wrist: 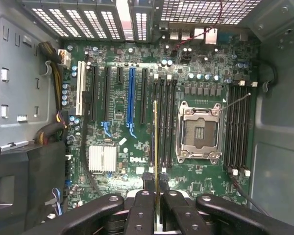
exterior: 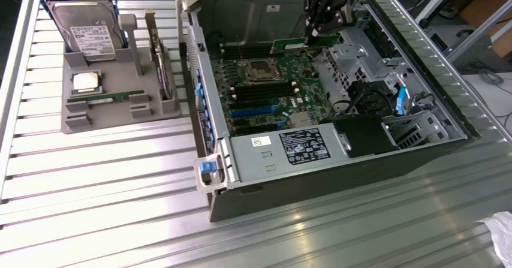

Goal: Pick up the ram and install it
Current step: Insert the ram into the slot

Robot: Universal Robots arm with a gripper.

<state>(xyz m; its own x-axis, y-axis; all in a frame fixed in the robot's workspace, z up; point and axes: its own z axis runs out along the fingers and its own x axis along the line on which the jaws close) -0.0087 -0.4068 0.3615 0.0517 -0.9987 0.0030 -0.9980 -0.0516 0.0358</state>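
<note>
My gripper hangs inside the open computer case, shut on the ram, a narrow green stick held by its upper edge above the motherboard. In the wrist view the ram shows edge-on as a thin line between the black fingers of my gripper. It hovers over the black memory slots beside the empty CPU socket. A second ram stick lies on the grey holder at the exterior view's left.
On the grey holder also stand a hard drive and a square silver CPU. The power supply, drive cage and cables crowd the case. A further bank of memory slots flanks the socket's other side.
</note>
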